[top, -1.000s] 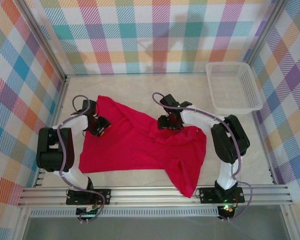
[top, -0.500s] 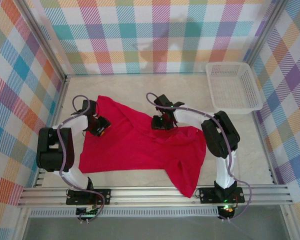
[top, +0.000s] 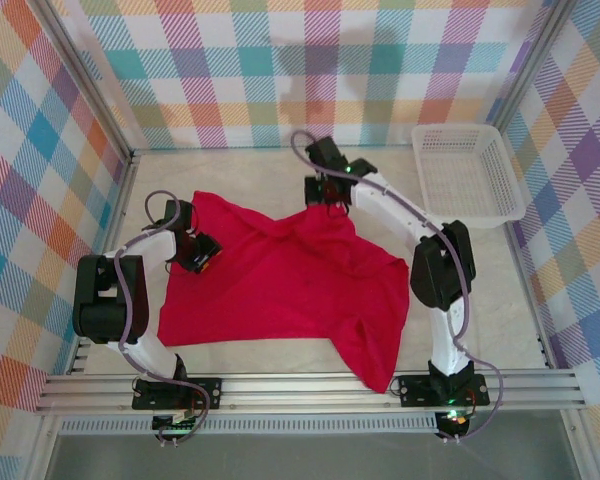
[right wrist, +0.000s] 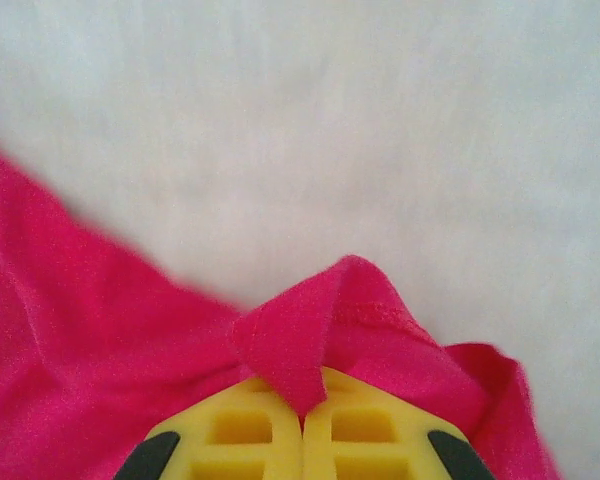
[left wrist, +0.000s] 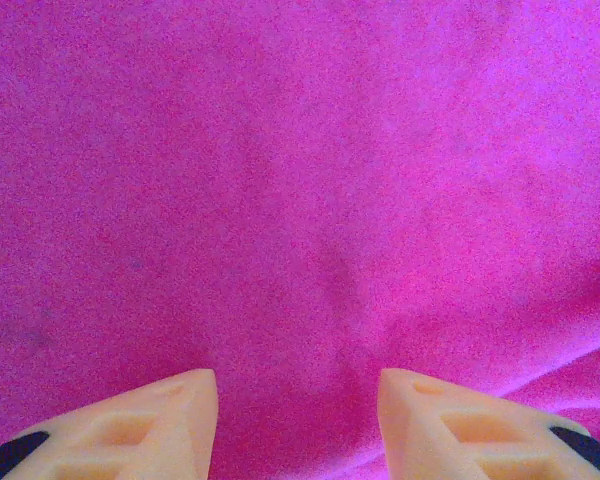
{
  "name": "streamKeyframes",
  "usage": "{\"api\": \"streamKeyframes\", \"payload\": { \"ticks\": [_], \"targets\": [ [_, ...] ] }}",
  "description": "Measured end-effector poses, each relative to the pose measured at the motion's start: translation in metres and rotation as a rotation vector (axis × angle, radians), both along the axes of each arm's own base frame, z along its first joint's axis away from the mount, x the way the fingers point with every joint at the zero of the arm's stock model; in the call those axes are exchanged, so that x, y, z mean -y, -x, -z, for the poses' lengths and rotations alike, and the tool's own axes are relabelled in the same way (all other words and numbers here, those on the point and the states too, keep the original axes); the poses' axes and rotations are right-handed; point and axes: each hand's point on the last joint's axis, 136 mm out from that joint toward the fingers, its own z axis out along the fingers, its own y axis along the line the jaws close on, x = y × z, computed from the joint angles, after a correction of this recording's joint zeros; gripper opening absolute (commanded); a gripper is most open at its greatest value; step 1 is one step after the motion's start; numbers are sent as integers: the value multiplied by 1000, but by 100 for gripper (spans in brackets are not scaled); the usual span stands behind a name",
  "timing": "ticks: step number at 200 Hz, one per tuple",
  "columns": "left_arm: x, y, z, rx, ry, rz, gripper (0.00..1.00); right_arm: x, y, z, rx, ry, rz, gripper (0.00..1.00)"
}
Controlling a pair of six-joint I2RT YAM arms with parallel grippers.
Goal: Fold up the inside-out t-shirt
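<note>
Two arms, overhead view: the left arm (top: 130, 262) is folded short, elbow near its base, forearm angled up and inward; the right arm (top: 400, 212) is stretched long, away from its base toward the far side of the table (top: 250, 172).
Left gripper, overhead view: the left gripper (top: 202, 258) points down at the cloth, low over it.
Right gripper, overhead view: the right gripper (top: 320, 203) hangs at the end of the extended arm, wrist bent down, with a peak of red cloth rising to it.
Shirt, overhead view: the inside-out t-shirt (top: 280, 285) lies spread and rumpled on the table; most of it is on the near side of the right gripper and to the inner side of the left gripper, which sits over its edge.
Basket, overhead view: a white basket (top: 467, 178) stands well to the outer side of the right gripper, apart from the shirt.
Left wrist view, hand: the pale fingers (left wrist: 160, 420) stand apart with a clear gap and nothing between the tips.
Left wrist view, shirt: red cloth lies ahead of and under the tips; whether they touch it I cannot tell.
Right wrist view, hand: the yellow fingers (right wrist: 250, 430) are pressed together, pinching a small fold of the shirt's hemmed edge.
Right wrist view, shirt: cloth drapes off both sides of the fingers, more to their left; bare table lies beyond the tips.
</note>
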Motion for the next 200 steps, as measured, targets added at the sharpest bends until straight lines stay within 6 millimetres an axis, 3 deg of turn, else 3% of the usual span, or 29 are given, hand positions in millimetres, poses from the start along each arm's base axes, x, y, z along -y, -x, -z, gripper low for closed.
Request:
{"api": "streamKeyframes", "payload": {
  "ticks": [17, 23, 34, 42, 56, 69, 92, 110, 136, 154, 172, 200],
  "targets": [
    [0, 4, 3, -12, -2, 1, 47, 9, -50, -32, 149, 60, 45, 1],
    [-1, 5, 4, -15, -5, 2, 47, 11, -68, -38, 194, 85, 57, 20],
    [-1, 7, 6, -20, -9, 1, 47, 13, -98, -43, 267, 123, 73, 69],
    [-1, 7, 6, -21, -9, 1, 47, 13, -117, -42, 312, 148, 78, 88],
    [-1, 7, 4, -16, -8, 1, 47, 16, -141, -26, 349, 196, 83, 92],
    [-1, 7, 1, -7, -9, 1, 47, 23, -146, 2, 313, 247, 83, 92],
    [-2, 5, -7, 16, -13, 0, 47, 33, -126, 52, 154, 321, 62, 88],
    [-3, 4, -12, 31, -16, -2, 47, 37, -86, 82, -8, 302, 16, 80],
    [-2, -6, -24, 51, -13, -2, 48, 33, -19, 86, -172, 153, -46, 71],
    [0, -23, -36, 88, 2, 2, 48, 39, 12, 82, -216, 85, -31, 69],
    [1, -38, -41, 103, 9, 2, 48, 47, 28, 89, -246, 47, 14, 68],
    [0, -44, -36, 88, 14, -9, 48, 75, 34, 121, -333, -10, 116, 66]
  ]
}}
